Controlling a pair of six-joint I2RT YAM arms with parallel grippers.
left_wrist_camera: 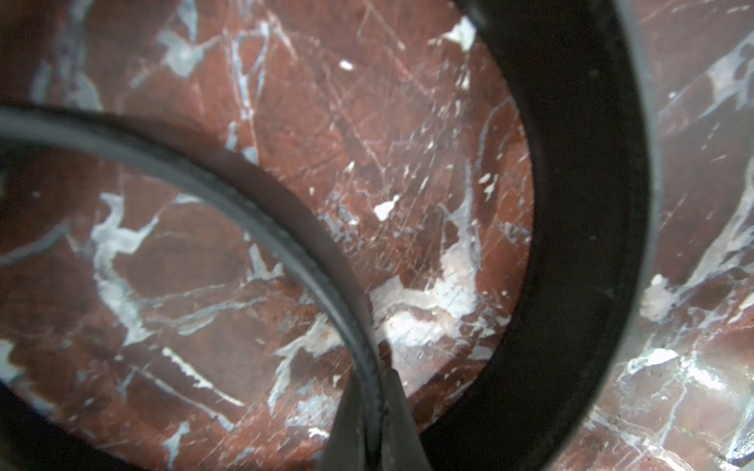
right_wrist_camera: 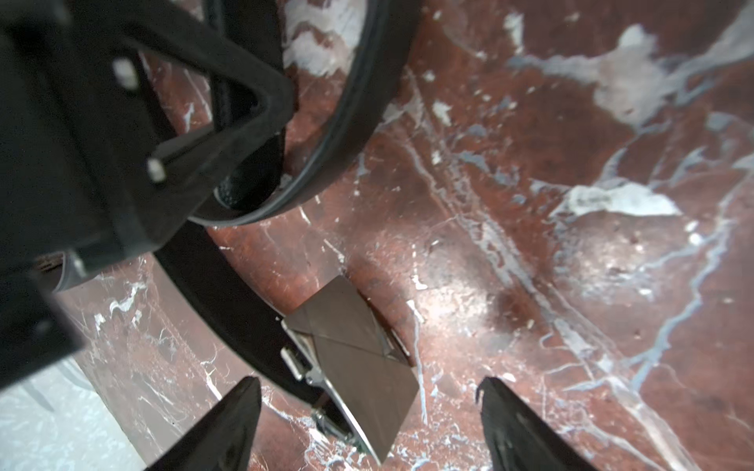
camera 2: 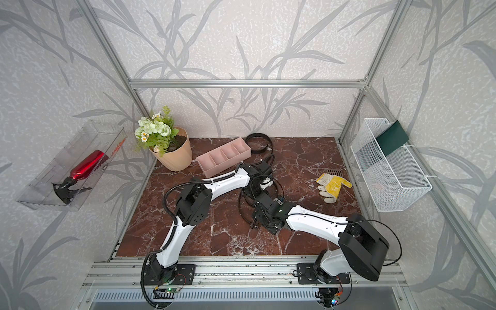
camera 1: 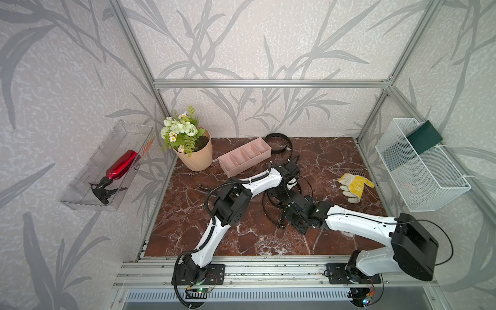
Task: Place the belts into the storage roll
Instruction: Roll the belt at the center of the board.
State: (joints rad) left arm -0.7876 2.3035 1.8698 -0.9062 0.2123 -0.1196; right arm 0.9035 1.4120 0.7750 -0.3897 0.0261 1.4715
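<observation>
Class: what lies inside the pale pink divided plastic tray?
The pale pink divided plastic tray shows only bare compartments; no belt lies inside. Its near wall hides part of the floor.

In both top views, arm links hide the left gripper (left_wrist_camera: 373, 416) fingertips; in the wrist views, belt (left_wrist_camera: 587, 204) loops run out of frame.

The pink tray (camera 1: 244, 157) with 4 empty compartments lies slanted; 1 black belt (camera 1: 279, 142) coils behind it, another belt (camera 1: 268, 206) sprawls mid-table.

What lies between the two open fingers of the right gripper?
A belt buckle, flat on the marble tabletop, untouched; the right wrist view shows it.
</observation>
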